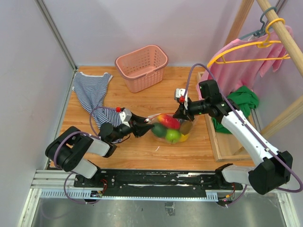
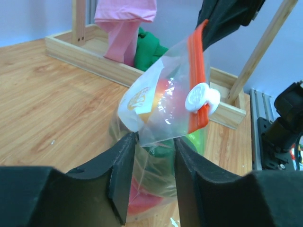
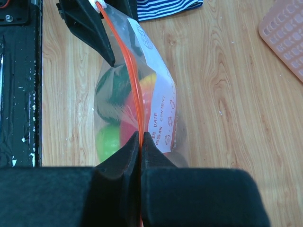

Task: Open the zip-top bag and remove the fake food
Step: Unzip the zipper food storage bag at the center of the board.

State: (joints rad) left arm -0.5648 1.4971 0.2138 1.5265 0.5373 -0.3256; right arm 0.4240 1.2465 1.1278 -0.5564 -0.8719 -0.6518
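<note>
The clear crinkly plastic zip-top bag (image 3: 163,109) has a red-orange zip strip (image 3: 135,90), a white slider (image 2: 202,97) and a white label (image 2: 137,101) printed in orange. The plastic fake food (image 1: 168,121) shows red, light green, yellow and dark green. The left claw (image 2: 154,139) and right claw (image 3: 141,137) are black. The tabletop (image 1: 142,151) is pale wood grain. At upper centre is a pink slotted basket (image 1: 142,66), at upper left a navy-and-white striped cloth (image 1: 90,92), and at right a pink garment (image 1: 236,61), yellow hanger (image 1: 255,45) and green cloth (image 1: 244,101).

Clear zip-top bag (image 3: 163,111) upright on desk (image 1: 142,153), red-orange zip strip (image 3: 136,94) uppermost; fake food (image 1: 169,122) inside: red, green, yellow pieces.
</note>
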